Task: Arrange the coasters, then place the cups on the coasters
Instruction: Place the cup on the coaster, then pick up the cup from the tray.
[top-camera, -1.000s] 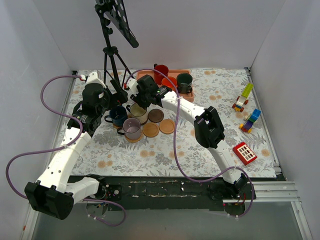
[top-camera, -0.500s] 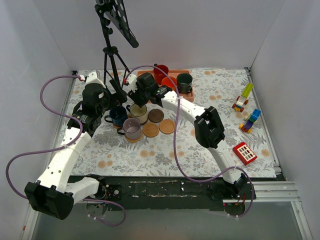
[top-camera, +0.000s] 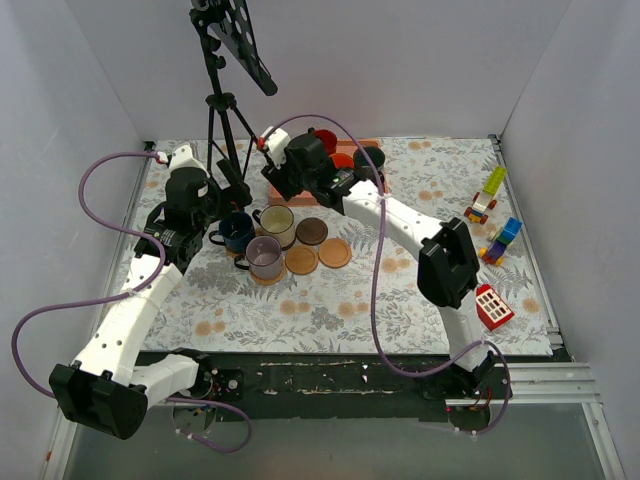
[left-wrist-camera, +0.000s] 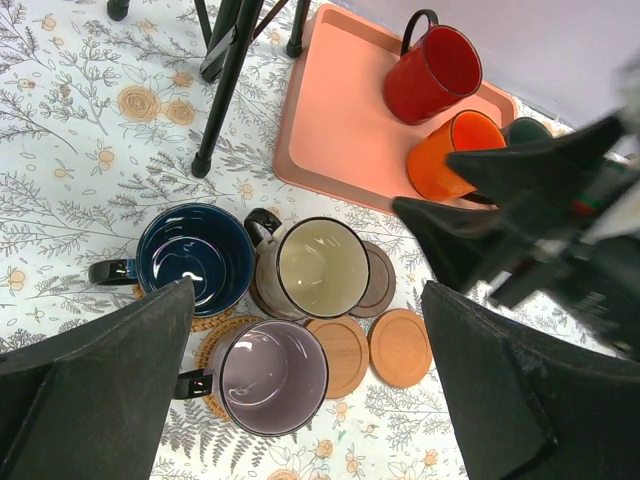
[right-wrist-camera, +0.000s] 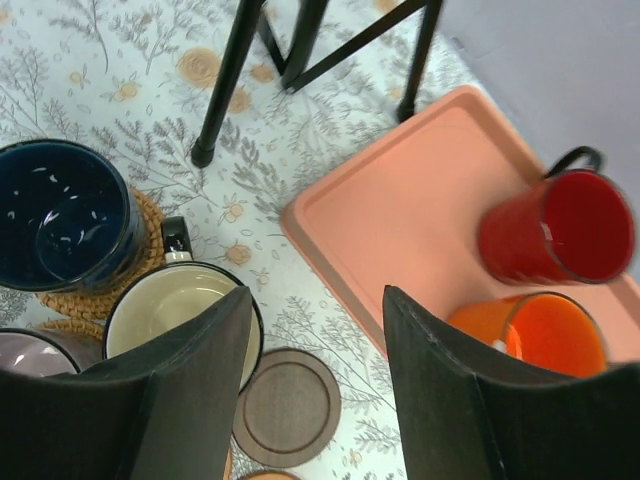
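The cream cup (top-camera: 278, 226) stands upright between the navy cup (top-camera: 237, 231) and a dark brown coaster (top-camera: 312, 231), with a dark rim showing under it. The lilac cup (left-wrist-camera: 273, 376) and the navy cup (left-wrist-camera: 195, 258) each sit on a woven coaster (left-wrist-camera: 212, 340). Two tan coasters (top-camera: 301, 260) (top-camera: 334, 252) lie bare. Red (right-wrist-camera: 565, 235), orange (right-wrist-camera: 540, 335) and green (top-camera: 368, 160) cups stand on the pink tray (right-wrist-camera: 400, 220). My right gripper (right-wrist-camera: 318, 300) hovers open and empty between the cream cup and the tray. My left gripper (left-wrist-camera: 308, 300) hangs wide open above the cups, holding nothing.
A black tripod (top-camera: 225, 110) stands at the back left, its feet (right-wrist-camera: 203, 155) close to the navy cup and the tray. Toy brick pieces (top-camera: 490, 195) (top-camera: 503, 240) and a red toy block (top-camera: 490, 305) lie along the right side.
My right gripper has opened, let go of the cream cup and drawn back and up toward the tray. The cream cup stays standing. The left arm has not moved.
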